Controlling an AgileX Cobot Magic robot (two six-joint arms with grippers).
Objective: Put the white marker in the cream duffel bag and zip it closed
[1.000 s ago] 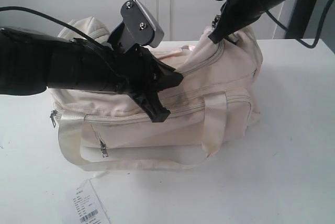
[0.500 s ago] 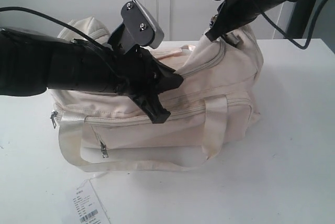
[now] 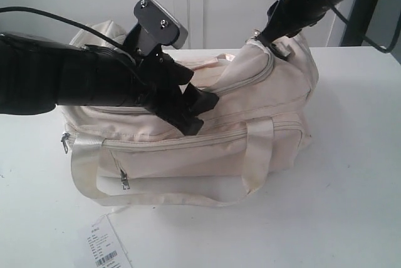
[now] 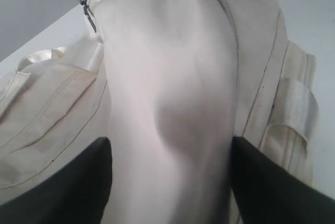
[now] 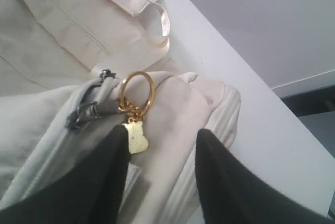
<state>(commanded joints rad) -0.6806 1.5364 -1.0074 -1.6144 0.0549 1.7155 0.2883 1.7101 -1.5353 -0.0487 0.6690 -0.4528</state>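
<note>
The cream duffel bag (image 3: 207,155) lies on the white table (image 3: 351,186). My left gripper (image 3: 199,110) rests on the bag's top near the middle. In the left wrist view a raised fold of the bag (image 4: 172,77) fills the gap of the left gripper (image 4: 170,182), which is shut on it. My right gripper (image 3: 266,35) is at the bag's raised right end, part open with the fabric (image 5: 172,109) between its fingers (image 5: 235,182). A gold ring with a charm (image 5: 136,90) hangs by the dark zipper slider (image 5: 84,114). The white marker is out of view.
A white barcode paper tag (image 3: 103,249) lies on the table in front of the bag's left end. The cream webbing handle (image 3: 257,155) drapes down the bag's front, over the zipped front pocket (image 3: 125,177). A dark post (image 3: 366,11) stands at the back right.
My right gripper has barely moved. My left gripper has turned.
</note>
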